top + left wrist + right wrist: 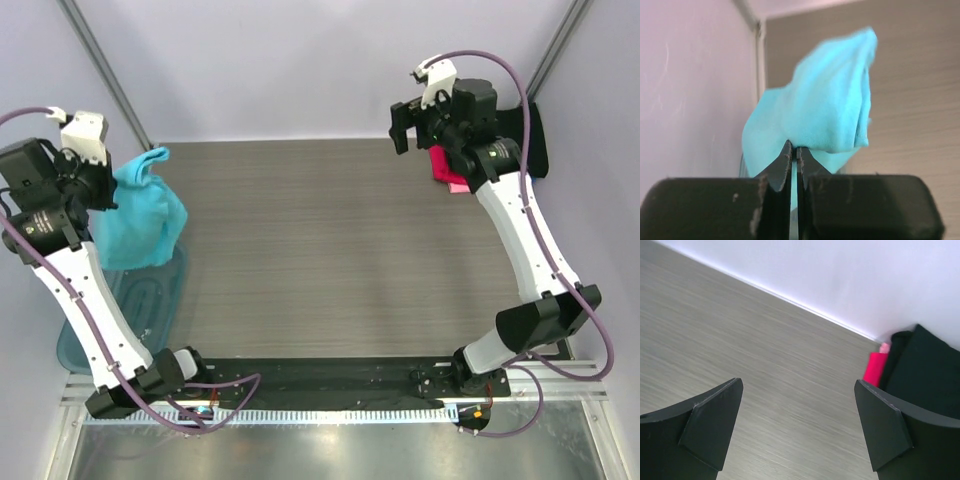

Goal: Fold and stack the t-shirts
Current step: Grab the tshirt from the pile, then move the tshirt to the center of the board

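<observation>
My left gripper (pixel 112 190) is shut on the bright turquoise t-shirt (pixel 142 215) and holds it up in the air at the table's left edge, over the bin. In the left wrist view the cloth (pixel 825 115) hangs bunched from my closed fingertips (pixel 787 157). My right gripper (pixel 408 125) is open and empty, high over the back right of the table. A stack of folded shirts lies in the back right corner, a black one (pixel 535 140) on top and a pink/magenta one (pixel 445 168) beneath. The right wrist view shows the black (pixel 925 365) and magenta (pixel 874 369) shirts.
A translucent blue-grey plastic bin (pixel 150 300) stands at the left edge of the grey wood-grain table (pixel 330 250), under the hanging shirt. White walls close the back and sides. A black rail (pixel 330 385) runs along the near edge between the arm bases.
</observation>
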Controlling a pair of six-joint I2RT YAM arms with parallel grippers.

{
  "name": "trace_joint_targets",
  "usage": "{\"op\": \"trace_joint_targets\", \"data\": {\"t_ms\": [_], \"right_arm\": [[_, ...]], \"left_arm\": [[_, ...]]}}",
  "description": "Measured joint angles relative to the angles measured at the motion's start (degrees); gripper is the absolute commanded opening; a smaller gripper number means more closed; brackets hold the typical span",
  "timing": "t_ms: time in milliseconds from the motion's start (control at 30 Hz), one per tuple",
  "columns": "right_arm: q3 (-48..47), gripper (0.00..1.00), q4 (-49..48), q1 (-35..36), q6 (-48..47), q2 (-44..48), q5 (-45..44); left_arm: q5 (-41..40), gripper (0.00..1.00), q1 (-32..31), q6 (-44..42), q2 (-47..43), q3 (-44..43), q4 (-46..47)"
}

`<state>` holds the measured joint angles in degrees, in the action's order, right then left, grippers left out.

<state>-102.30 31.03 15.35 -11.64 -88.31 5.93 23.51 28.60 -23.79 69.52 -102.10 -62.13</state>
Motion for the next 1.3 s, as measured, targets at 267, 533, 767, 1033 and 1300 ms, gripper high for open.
{"op": "trace_joint_targets", "data": {"t_ms": [267, 533, 767, 1033, 1300], "right_arm": [[5.2, 1.0, 0.7, -0.1, -0.3, 7.6, -6.8], [16.2, 1.0, 0.7, -0.2, -3.3, 15.0, -5.2], [30.1, 1.0, 1.8, -0.2, -9.0, 24.9, -0.8], [34.9, 0.99, 2.6, -0.2, -9.6, 28.0, 2.2], [45.6, 0.99, 4.5, -0.2, -7.7, 23.0, 7.2]], "left_arm": [[8.9, 0.0, -21.5, 7.4, 7.6, -16.7, 1.2], [6.5, 0.0, -50.0, 7.3, 18.6, -16.9, 0.2], [9.4, 0.0, -59.1, 10.3, 30.2, -9.4, 1.2], [10.5, 0.0, -52.7, 15.6, 36.1, -2.5, 10.3], [8.9, 0.01, -37.3, 22.3, 32.7, 7.9, 22.1]]}}
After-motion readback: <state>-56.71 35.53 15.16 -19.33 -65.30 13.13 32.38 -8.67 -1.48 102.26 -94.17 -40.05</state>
